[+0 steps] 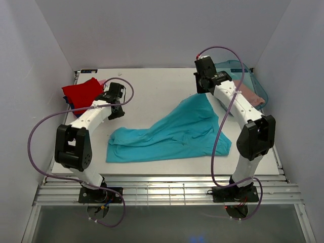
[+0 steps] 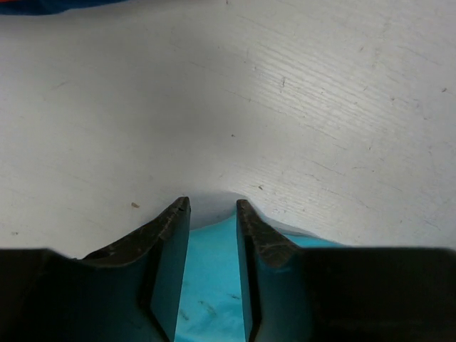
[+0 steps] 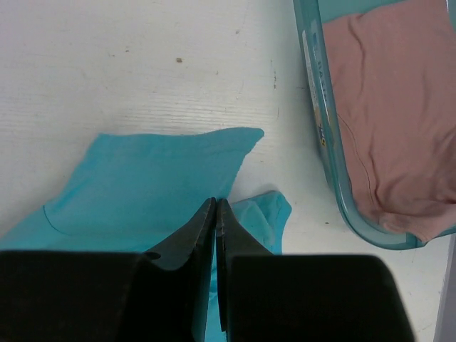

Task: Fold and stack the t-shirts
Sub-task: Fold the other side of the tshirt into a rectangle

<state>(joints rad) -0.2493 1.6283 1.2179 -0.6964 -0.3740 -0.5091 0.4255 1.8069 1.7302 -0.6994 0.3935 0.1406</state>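
The arms are working on the big teal shirt, which is lying loosely spread across the middle of the desk, with one corner reaching toward the far right corner. It is looking rumpled and unfolded, so I am judging this to be the flattening step, ahead of any fold.

The left tool is hovering at the far edge of the shirt's left end with its fingers spread, gripping nothing at the tips. The right tool is sitting over the shirt's far corner with its fingers pressed together. I am not able to tell whether any cloth is caught between them. The next move, I am guessing, is calling for a firm hold on two edges so the cloth can be pulled flat and square.

Counting:
- one teal shirt
- one red shirt, heaped at the far left corner
- a dark blue cloth, peeking out beside the red shirt
- one dusty-pink shirt, lying in the single plastic tub at the far right
- two arms and two tools
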